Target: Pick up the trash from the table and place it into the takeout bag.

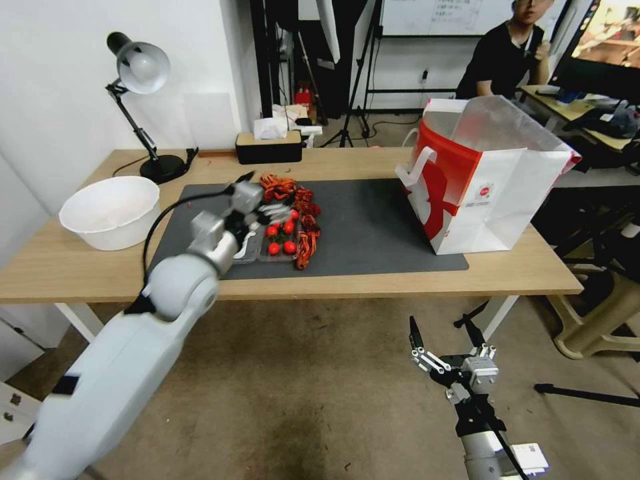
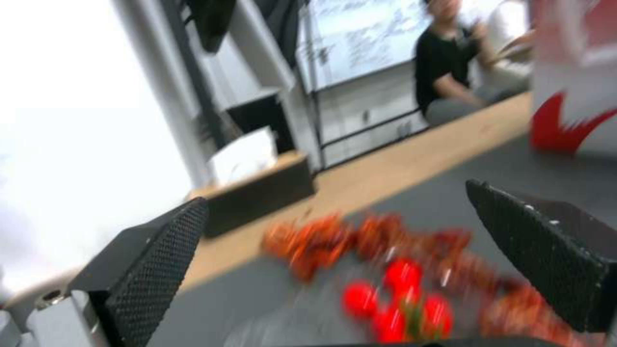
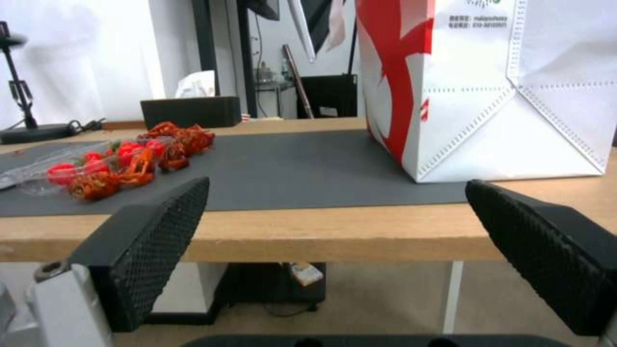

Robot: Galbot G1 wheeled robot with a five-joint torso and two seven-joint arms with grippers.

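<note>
The trash on the dark grey mat is a clear plastic tray of red cherry tomatoes ringed by orange-red shells. My left gripper is moving fast, open, well above the mat. In the left wrist view the left gripper is spread wide, with the tomatoes and shells just beyond it. The red-and-white takeout bag stands open at the mat's right end. My right gripper hangs open below the table's front edge, facing the bag.
A large white bowl sits at the table's left end. A desk lamp and a black tissue box stand along the back edge. A beige stool is on the floor at the right.
</note>
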